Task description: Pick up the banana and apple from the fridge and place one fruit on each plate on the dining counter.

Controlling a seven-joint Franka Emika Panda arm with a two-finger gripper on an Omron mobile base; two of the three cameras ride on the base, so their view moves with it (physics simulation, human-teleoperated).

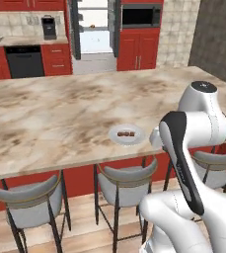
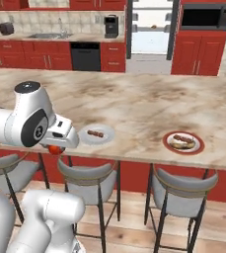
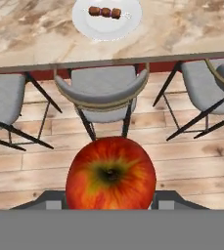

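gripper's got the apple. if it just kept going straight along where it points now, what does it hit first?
Probably the grey stool or the wood floor beneath it. The gripper, shut on the apple, points down short of the counter edge, and the white plate sits beyond that. Depth is unclear.

You get even, flat rendered light in all three views — bright, with no single source you can place. Shadows are soft: faint ones under the stools (image 1: 31, 197) on the wood floor (image 3: 191, 166). The dining counter (image 2: 149, 106) shows no glare, only a mild sheen on the apple (image 3: 111, 174). Everything reads slightly soft and low-resolution — far cabinets (image 2: 30, 60) blur most. No edge distortion is evident.
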